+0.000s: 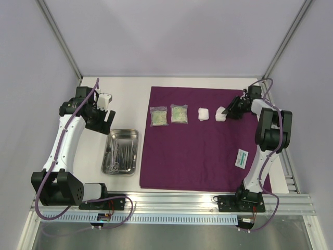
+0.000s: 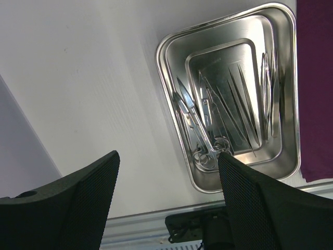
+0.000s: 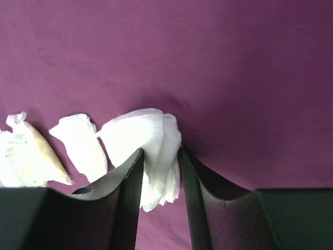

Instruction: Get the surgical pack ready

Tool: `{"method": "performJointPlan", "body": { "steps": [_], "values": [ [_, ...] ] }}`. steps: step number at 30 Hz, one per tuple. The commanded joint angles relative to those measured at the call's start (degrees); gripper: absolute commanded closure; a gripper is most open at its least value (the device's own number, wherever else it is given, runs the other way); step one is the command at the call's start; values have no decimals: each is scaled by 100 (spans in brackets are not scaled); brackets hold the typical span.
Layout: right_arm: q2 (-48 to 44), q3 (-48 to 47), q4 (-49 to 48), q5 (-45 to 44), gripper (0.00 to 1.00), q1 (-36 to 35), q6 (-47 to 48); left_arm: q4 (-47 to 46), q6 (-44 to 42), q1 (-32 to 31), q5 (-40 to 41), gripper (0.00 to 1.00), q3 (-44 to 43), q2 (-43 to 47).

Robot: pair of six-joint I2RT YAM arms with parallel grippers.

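Plain booth setup here: pale lilac walls (image 1: 166,36) on three sides, slim metal posts (image 1: 60,39) running up the back corners, and a white table (image 1: 127,96) with a ribbed aluminium rail (image 1: 182,200) along the 6 o'clock edge where both arms are bolted.

The purple cloth (image 1: 203,151) is spread flat and covers the middle and right of the table. Along its 12 o'clock edge there's a row: two clear packets (image 1: 158,116) with yellowish stuff inside, then a second gauze pad (image 1: 203,114), then the gauze pad (image 3: 156,146) the right arm is on. A small white-and-green sachet (image 1: 241,158) lies alone around 4 o'clock on the cloth.

The steel tray (image 1: 123,131) sits on bare table just off the cloth's 9 o'clock side, not on it. Scissors (image 2: 195,122) and tweezers (image 2: 242,99) are piled inside.

The right gripper (image 3: 161,156) is at about 2 o'clock on the cloth, jaws narrowed onto the gauze pad, which is pinched and bunched up between the fingers (image 3: 127,187). The left gripper (image 2: 169,154) hangs at roughly 10 o'clock over bare table near the tray, jaws spread wide with nothing in them.
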State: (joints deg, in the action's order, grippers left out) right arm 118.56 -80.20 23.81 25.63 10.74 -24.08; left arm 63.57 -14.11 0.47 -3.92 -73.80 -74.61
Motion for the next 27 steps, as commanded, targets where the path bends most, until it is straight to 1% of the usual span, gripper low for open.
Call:
{"method": "performJointPlan", "body": {
  "steps": [1, 6, 8, 9, 11, 12, 14, 21, 24, 27],
  "values": [
    [185, -224, 45, 206, 62, -107, 96, -47, 57, -12, 67, 15, -20, 78],
    [228, -145, 18, 285, 61, -125, 96, -64, 40, -21, 67, 15, -20, 69],
    [264, -127, 9, 346, 65, -125, 96, -64, 49, -12, 67, 15, -29, 69],
    [255, -101, -8, 373, 73, -125, 70, -64, 40, -12, 67, 15, -29, 69],
    [194, -83, -78, 487, 82, -125, 26, -55, 40, -12, 58, 15, -20, 87],
    [159, -74, -70, 513, 91, -125, 0, -55, 40, -12, 58, 15, -29, 87],
    [-16, -74, -79, 619, 99, -134, -45, -55, 48, -12, 58, 15, -20, 87],
    [-755, 48, -219, 891, 100, -300, 87, -55, 48, -21, 67, 15, -20, 122],
    [-817, 110, -359, 1049, 100, -555, 79, -55, 40, -12, 76, 15, -12, 139],
    [-633, 5, -544, 1225, 99, -828, -70, -47, 40, -12, 67, 15, -38, 140]
  ]
}}
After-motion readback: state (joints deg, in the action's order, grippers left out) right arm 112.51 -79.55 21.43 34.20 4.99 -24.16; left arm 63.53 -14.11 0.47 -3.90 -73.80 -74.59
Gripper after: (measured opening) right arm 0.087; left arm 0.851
